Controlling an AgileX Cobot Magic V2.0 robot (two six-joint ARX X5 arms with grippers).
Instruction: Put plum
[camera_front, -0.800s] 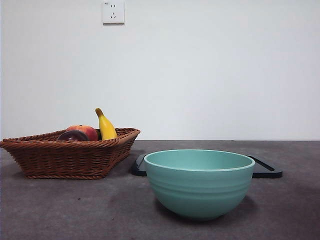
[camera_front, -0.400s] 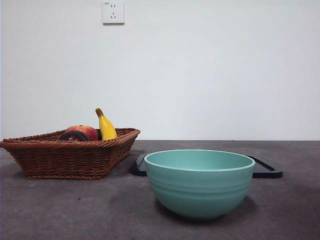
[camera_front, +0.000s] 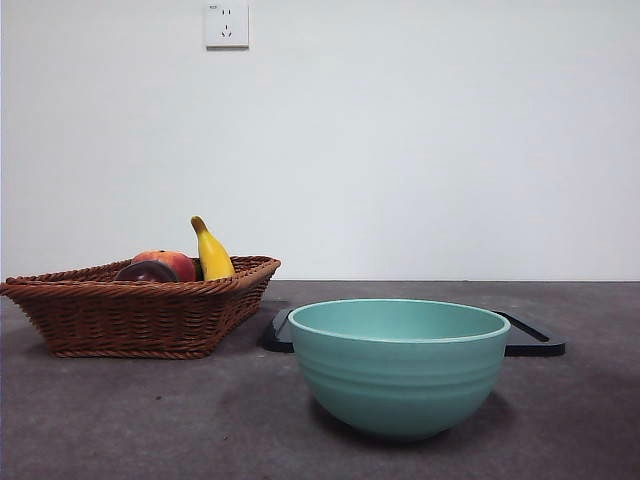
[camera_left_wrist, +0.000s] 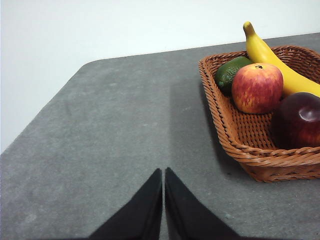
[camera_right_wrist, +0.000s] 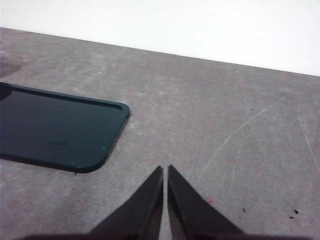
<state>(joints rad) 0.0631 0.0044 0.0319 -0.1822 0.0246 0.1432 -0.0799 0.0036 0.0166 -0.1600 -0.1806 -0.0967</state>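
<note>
The glossy dark maroon plum (camera_left_wrist: 299, 120) lies in the brown wicker basket (camera_left_wrist: 235, 131) beside a red-yellow apple (camera_left_wrist: 257, 88), yellow banana (camera_left_wrist: 272, 57) and green avocado (camera_left_wrist: 230, 73). The teal ceramic bowl (camera_front: 399, 365) stands near the table's front edge. Left gripper (camera_left_wrist: 163, 175) and right gripper (camera_right_wrist: 165, 172) hover pressed together.

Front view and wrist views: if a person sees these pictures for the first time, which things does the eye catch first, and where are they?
The big teal bowl stands nearest, in the middle of the front view, with a dark tray behind it. To its side a wicker basket holds the plum, a red-orange fruit, a banana and a green fruit. The left gripper and right gripper are both shut, above bare table.
</note>
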